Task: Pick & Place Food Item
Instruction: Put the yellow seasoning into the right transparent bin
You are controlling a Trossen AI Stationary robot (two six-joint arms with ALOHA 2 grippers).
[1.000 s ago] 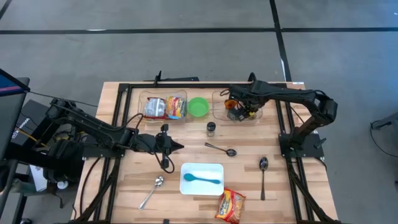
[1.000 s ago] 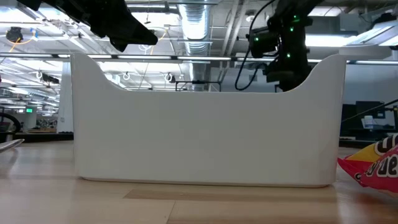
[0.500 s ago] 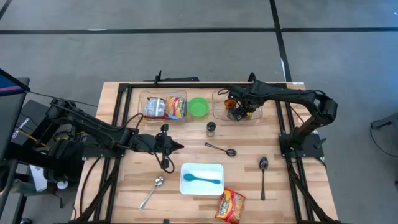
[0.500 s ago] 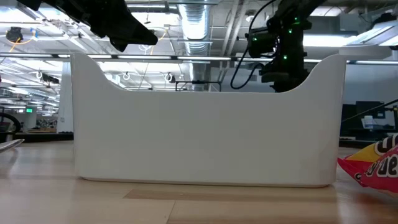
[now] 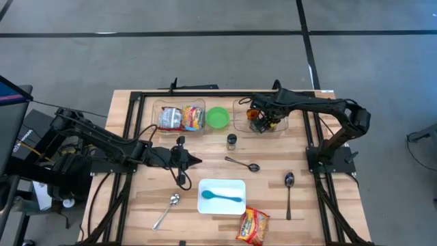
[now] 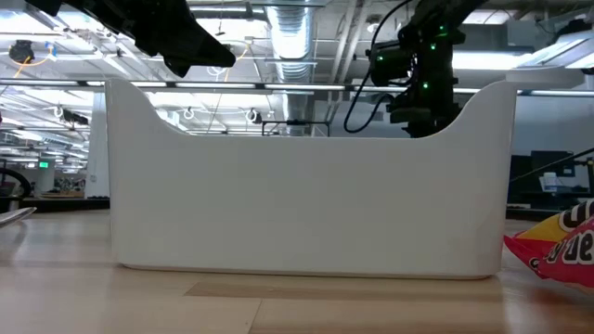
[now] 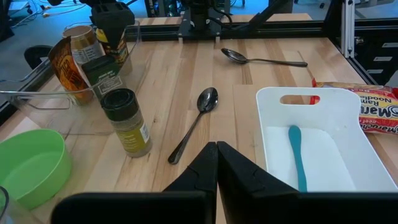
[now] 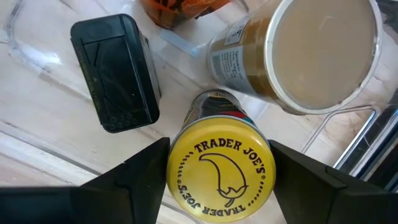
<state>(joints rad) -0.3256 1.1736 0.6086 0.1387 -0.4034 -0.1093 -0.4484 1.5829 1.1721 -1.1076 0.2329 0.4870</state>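
Observation:
A jar with a yellow lid (image 8: pixel 219 167) stands in the clear container (image 5: pixel 240 108) at the table's back right, beside a black box (image 8: pixel 115 74) and a tan-topped can (image 8: pixel 317 53). My right gripper (image 5: pixel 258 123) reaches down into this container and is part open around the jar; in its wrist view the gripper (image 8: pixel 219 180) has a finger on each side of the lid. My left gripper (image 5: pixel 196 161) is shut and empty above the table's middle, left of the white tray (image 5: pixel 205 186); it also shows in the left wrist view (image 7: pixel 216 152). My right gripper has the jar's yellow lid at its rim (image 8: pixel 173 163) between the two fingers, one finger on each opposite side. The fingers come from above, pointing down. The jar is upright; whether its base is off the container's floor is hidden.
A second clear container (image 5: pixel 158 109) with food packets, a green bowl (image 5: pixel 218 117) and a spice jar (image 5: pixel 232 141) stand at the back. The white tray holds a blue spoon (image 5: pixel 222 197). A noodle packet (image 5: pixel 253 225) and three metal spoons (image 5: pixel 244 164) (image 5: pixel 289 195) (image 5: pixel 166 210) lie around it.
My right arm has shifted slightly over the back right container, then kept still.

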